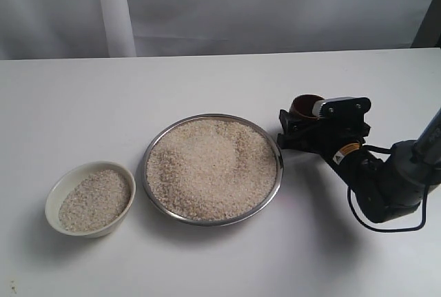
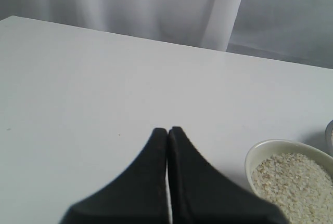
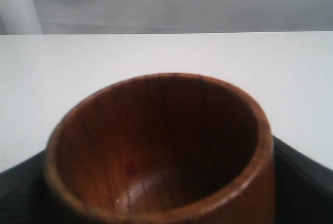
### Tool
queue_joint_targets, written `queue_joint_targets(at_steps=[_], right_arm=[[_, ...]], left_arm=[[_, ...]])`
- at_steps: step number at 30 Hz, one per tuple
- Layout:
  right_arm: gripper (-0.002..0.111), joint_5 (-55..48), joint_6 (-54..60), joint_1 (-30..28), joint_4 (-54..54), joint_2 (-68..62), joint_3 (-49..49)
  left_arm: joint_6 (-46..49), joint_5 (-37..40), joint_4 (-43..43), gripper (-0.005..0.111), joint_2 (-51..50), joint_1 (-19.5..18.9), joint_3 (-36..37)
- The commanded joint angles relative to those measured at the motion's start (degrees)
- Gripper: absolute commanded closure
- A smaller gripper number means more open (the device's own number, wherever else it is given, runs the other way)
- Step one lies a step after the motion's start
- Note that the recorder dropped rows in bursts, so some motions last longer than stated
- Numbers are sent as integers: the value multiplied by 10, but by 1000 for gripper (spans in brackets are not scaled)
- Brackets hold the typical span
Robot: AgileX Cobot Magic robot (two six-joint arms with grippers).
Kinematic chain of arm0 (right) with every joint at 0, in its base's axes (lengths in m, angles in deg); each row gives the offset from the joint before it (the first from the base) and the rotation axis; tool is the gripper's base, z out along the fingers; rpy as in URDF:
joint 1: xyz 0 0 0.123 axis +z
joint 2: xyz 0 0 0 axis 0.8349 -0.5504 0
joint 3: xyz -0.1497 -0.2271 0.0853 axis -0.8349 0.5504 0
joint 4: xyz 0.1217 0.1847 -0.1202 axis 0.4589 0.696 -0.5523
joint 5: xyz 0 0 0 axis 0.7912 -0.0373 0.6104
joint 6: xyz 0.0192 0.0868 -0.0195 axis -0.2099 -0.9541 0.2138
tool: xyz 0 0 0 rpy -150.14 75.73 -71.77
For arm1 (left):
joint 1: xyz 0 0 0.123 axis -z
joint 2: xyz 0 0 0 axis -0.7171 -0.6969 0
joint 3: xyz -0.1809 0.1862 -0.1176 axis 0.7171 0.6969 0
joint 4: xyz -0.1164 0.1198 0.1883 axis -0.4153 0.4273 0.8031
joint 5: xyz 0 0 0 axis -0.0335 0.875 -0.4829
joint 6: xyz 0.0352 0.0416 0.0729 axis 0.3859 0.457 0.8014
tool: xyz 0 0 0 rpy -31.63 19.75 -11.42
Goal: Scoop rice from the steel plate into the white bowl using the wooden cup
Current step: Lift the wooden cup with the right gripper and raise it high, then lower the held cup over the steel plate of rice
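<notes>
Just off the steel plate's right rim, the wooden cup stands upright and empty, mouth up, placed for pickup before scooping. The right pincer straddles it, its arm reaching in low over the counter; it has closed on the cup and grips it. The left pincer, pressed together, waits near the white bowl, left of the rice-heaped plate.
</notes>
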Motion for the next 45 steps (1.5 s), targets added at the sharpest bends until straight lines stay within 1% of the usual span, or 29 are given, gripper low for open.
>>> queue_joint_targets(at_steps=[1,3,5,8,12,16,19,23,25,29,31,38,42,45], right_arm=[[99,-5,4,0,-11,0,0],[108,-6,4,-1,-11,4,0],[108,-36,4,-2,-11,19,0],[108,-114,5,-2,-22,60,0],[108,-249,12,-1,-74,156,0],[108,-400,14,0,-152,291,-3],[108,-494,18,2,-187,391,-3],[108,-616,86,17,-214,503,-10],[108,-729,137,42,-214,546,-37],[108,-934,233,103,-214,568,-107],[108,-1009,264,132,-219,568,-141],[108,-1106,300,231,-287,540,-194],[108,-1152,317,270,-332,494,-225],[108,-1187,317,294,-374,435,-261]], left_arm=[[-1,-3,-3,107,0,4,-1],[-1,-3,-3,107,0,4,-1],[-1,-3,-3,107,0,4,-1],[-1,-3,-3,107,0,4,-1],[-1,-3,-3,107,0,4,-1],[-1,-3,-3,107,0,4,-1],[-1,-3,-3,107,0,4,-1],[-1,-3,-3,107,0,4,-1],[-1,-3,-3,107,0,4,-1],[-1,-3,-3,107,0,4,-1],[-1,-3,-3,107,0,4,-1],[-1,-3,-3,107,0,4,-1],[-1,-3,-3,107,0,4,-1],[-1,-3,-3,107,0,4,-1]])
